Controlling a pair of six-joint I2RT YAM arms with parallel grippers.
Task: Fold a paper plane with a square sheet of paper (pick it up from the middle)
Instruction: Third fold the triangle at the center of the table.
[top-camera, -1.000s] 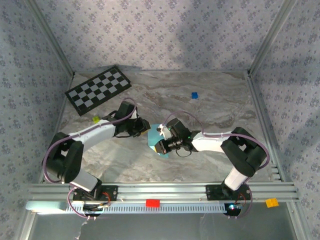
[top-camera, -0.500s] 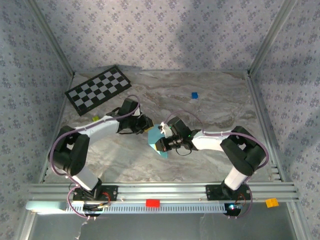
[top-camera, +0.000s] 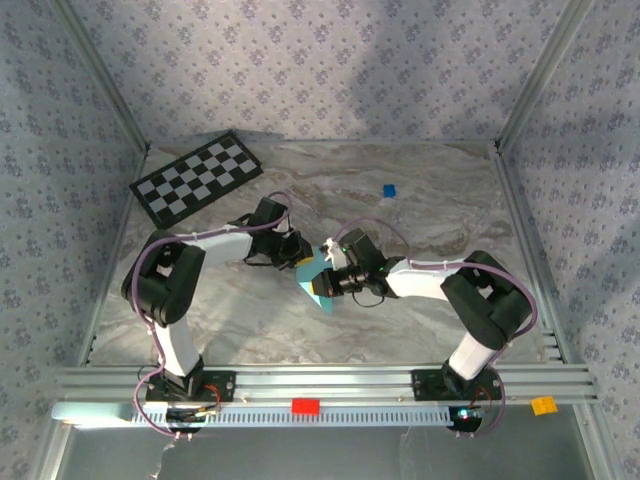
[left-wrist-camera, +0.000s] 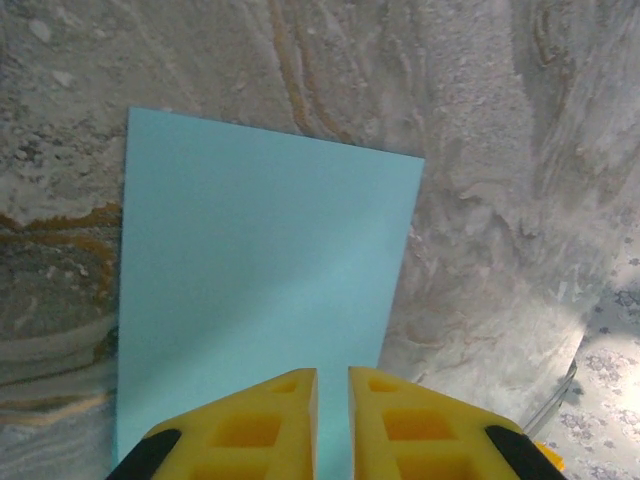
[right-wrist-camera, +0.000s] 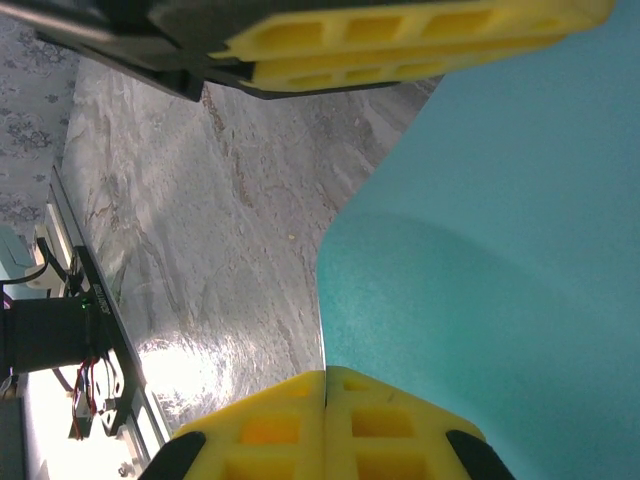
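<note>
Nearest the camera, a small red block (top-camera: 305, 406) and a small orange block (top-camera: 543, 405) sit on the aluminium rail (top-camera: 330, 380) that carries both arm bases. Beyond it, over the middle of the grey marble-patterned table (top-camera: 440, 210), the two arms converge on the square sheet of paper (top-camera: 316, 284), thin, plain and light sky-blue. The right gripper (right-wrist-camera: 325, 375), with yellow fingers, has its jaws pressed together on one edge of the sheet, which bows upward in a smooth curve away from them in the right wrist view. The left gripper (left-wrist-camera: 332, 372) meets the opposite edge; its yellow jaws stand slightly open, a clear gap between them, and the sheet lies beyond that gap. In the left wrist view the sheet spreads flat and unmarked ahead of the fingers, the table behind it. Farther back, well apart from the sheet, lies a tiny dark-blue cube (top-camera: 389, 190); a black-and-white checkerboard (top-camera: 195, 178) occupies the far left corner, against patterned walls (top-camera: 320, 70).
</note>
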